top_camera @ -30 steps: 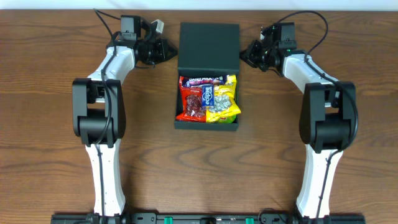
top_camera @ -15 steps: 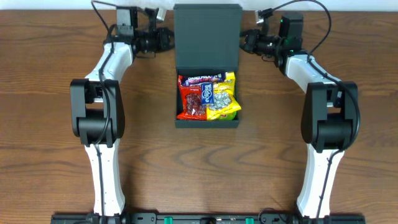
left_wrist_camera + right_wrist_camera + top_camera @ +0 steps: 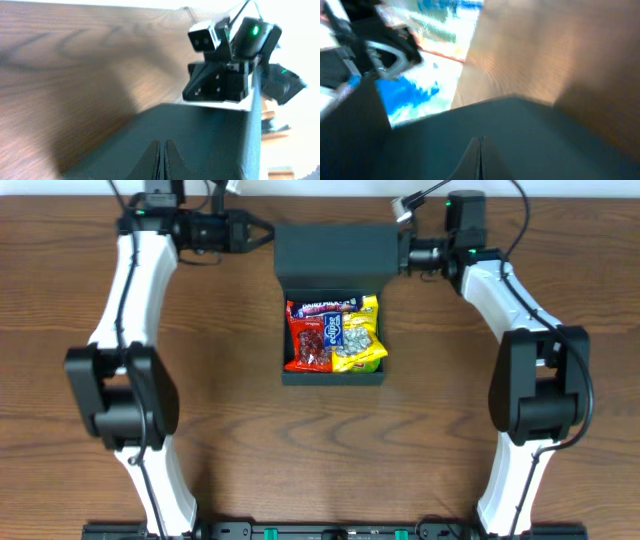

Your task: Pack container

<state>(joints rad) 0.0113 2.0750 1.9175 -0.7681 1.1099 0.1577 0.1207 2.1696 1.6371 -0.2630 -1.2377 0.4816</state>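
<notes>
The dark teal-green container (image 3: 333,378) sits mid-table with its flap lid (image 3: 335,255) raised at the back. Inside lie a red snack packet (image 3: 311,340) and a yellow one (image 3: 362,340). My left gripper (image 3: 266,235) is shut, its tip at the lid's upper left edge. My right gripper (image 3: 402,255) is shut, its tip at the lid's right edge. In the left wrist view the closed gripper (image 3: 161,150) lies against the lid's dark face (image 3: 210,140). In the right wrist view the closed gripper (image 3: 480,146) also lies against the lid (image 3: 545,140).
The container stands on a brown wooden table (image 3: 240,410). The table's far edge (image 3: 330,194) runs just behind the lid. The right arm's wrist (image 3: 225,65) shows across the lid in the left wrist view.
The lid has swung up from flat and is tipping forward toward the box. Both grippers rose and moved with its side edges; the left arm swung outward to the left.
</notes>
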